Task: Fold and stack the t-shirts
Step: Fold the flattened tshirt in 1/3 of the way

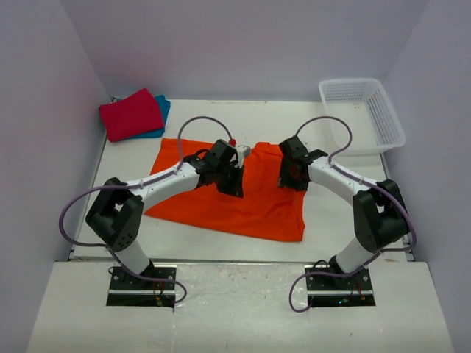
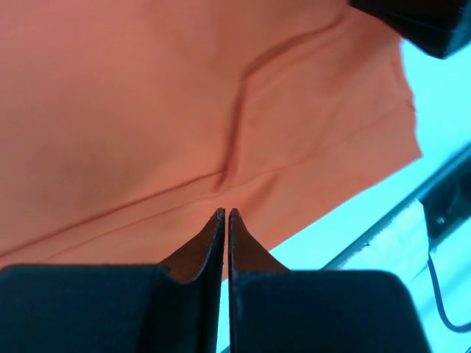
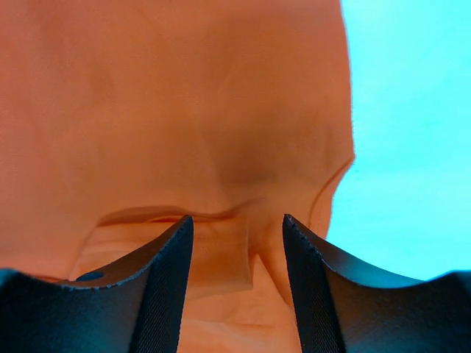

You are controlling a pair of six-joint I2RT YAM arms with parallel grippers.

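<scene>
The orange t-shirt (image 1: 221, 198) lies spread flat in the middle of the table. My left gripper (image 1: 232, 176) hovers over its upper middle; in the left wrist view the gripper (image 2: 224, 215) is shut with nothing seen between the jaws, tips just above the orange cloth (image 2: 147, 110). My right gripper (image 1: 293, 176) is over the shirt's right edge; in the right wrist view it (image 3: 235, 224) is open, straddling a raised fold of orange cloth (image 3: 221, 110). The folded crimson shirt (image 1: 131, 114) lies on the teal shirt (image 1: 163, 109) at the back left.
A white lattice basket (image 1: 364, 114) stands at the back right. White walls close in the table on the left, back and right. Bare table (image 1: 338, 213) shows to the right of the orange shirt.
</scene>
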